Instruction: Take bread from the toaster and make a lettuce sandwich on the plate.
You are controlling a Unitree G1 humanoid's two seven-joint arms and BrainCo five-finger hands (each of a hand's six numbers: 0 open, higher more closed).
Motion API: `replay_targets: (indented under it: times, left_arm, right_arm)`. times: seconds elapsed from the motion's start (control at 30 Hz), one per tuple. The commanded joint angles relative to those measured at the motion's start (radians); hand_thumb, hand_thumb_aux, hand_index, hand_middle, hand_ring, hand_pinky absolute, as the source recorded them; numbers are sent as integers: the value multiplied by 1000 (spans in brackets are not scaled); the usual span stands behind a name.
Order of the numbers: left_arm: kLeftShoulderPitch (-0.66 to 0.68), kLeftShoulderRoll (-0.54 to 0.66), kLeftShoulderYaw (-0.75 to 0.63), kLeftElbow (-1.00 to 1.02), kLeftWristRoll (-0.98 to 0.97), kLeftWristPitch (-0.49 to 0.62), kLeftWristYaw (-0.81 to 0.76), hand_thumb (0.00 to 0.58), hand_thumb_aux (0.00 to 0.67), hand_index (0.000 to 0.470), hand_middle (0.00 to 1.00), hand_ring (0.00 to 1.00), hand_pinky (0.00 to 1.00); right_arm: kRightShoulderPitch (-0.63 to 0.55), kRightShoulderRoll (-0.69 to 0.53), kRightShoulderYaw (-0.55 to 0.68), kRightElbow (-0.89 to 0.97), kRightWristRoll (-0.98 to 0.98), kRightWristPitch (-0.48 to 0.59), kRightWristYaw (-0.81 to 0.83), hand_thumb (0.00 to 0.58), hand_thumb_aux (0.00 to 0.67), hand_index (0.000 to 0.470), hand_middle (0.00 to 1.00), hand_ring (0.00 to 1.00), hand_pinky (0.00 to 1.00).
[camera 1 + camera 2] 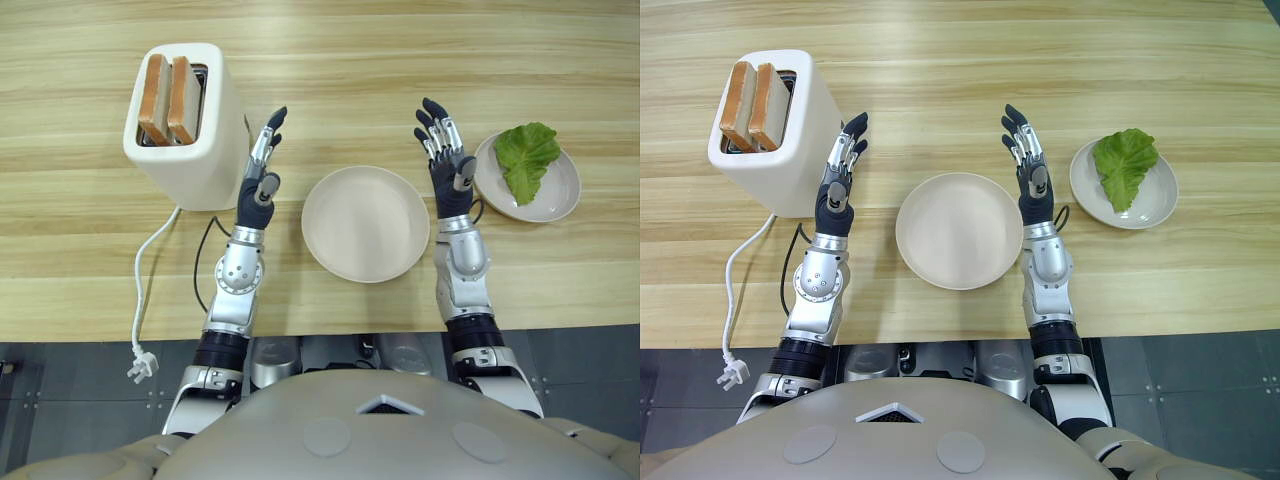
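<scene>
Left hand (261,172) spread empty beside cream toaster (218,135), right hand (446,165) likewise, two brown-crusted bread slices (168,98) upright inside

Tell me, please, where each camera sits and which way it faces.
Left eye view: on the robot's head, looking forward and down at the table; the left hand and right hand, both open, show with their forearms.
Right eye view: same head, slightly to the right, same aim; the same hands and forearms, everything set further left in the picture.
Shared: the toaster holding two bread slices, the empty plate between the hands, the lettuce on a small plate.
</scene>
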Motion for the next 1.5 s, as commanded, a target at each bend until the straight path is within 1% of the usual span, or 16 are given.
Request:
replay_targets:
  times: [0.03, 0.37, 0.43, 0.47, 0.53, 0.6, 0.7, 0.77, 0.83, 0.93, 1.07, 1.17, 1.33, 1.5]
  left_arm:
    - [5, 4, 16, 6, -7, 0, 1, 0, 0, 0, 0, 0, 0]
    - [11, 9, 13, -11, -1, -10, -2, 0, 0, 0, 0, 0, 0]
    - [14, 29, 23, -52, 80, -36, 32, 0, 0, 0, 0, 0, 0]
    - [20, 48, 41, -117, 155, -27, 53, 0, 0, 0, 0, 0, 0]
    - [27, 89, 80, -253, 294, 42, 73, 0, 0, 0, 0, 0, 0]
    - [24, 136, 124, -359, 426, 140, 71, 0, 0, 0, 0, 0, 0]
    - [4, 213, 217, -468, 510, 295, 24, 0, 0, 0, 0, 0, 0]
    - [-18, 288, 280, -493, 576, 387, -7, 0, 0, 0, 0, 0, 0]
    - [-48, 386, 329, -442, 656, 464, -18, 0, 0, 0, 0, 0, 0]
    - [-85, 508, 358, -325, 738, 566, -25, 0, 0, 0, 0, 0, 0]
    - [-109, 587, 350, -210, 729, 619, -22, 0, 0, 0, 0, 0, 0]
    - [-120, 624, 332, -138, 724, 628, -9, 0, 0, 0, 0, 0, 0]
    - [-134, 637, 277, -55, 684, 626, -19, 0, 0, 0, 0, 0, 0]
    - [-129, 640, 243, -38, 660, 629, -17, 0, 0, 0, 0, 0, 0]
  right_arm:
    - [4, 1, -5, 2, 4, 9, -1, 0, 0, 0, 0, 0, 0]
    - [9, 0, -6, -3, 6, 10, 0, 0, 0, 0, 0, 0, 0]
    - [14, 0, -7, -3, 1, 15, -5, 0, 0, 0, 0, 0, 0]
    - [18, 1, -8, -5, 7, 17, -4, 0, 0, 0, 0, 0, 0]
    - [23, -1, -9, -10, 9, 20, -3, 0, 0, 0, 0, 0, 0]
    - [33, -5, -14, -23, 7, 22, -8, 0, 0, 0, 0, 0, 0]
    - [49, -15, -30, -74, 6, 28, -20, 0, 0, 0, 0, 0, 0]
    - [50, -24, -46, -109, 11, 37, -31, 0, 0, 0, 0, 0, 0]
    - [49, -33, -62, -135, 15, 44, -40, 0, 0, 0, 0, 0, 0]
    - [40, -54, -76, -142, -2, 39, -49, 0, 0, 0, 0, 0, 0]
    - [27, -70, -86, -124, -10, 35, -54, 0, 0, 0, 0, 0, 0]
    - [23, -73, -85, -115, -14, 26, -54, 0, 0, 0, 0, 0, 0]
    - [20, -73, -84, -107, -17, 19, -53, 0, 0, 0, 0, 0, 0]
    - [16, -75, -83, -97, -21, 16, -50, 0, 0, 0, 0, 0, 0]
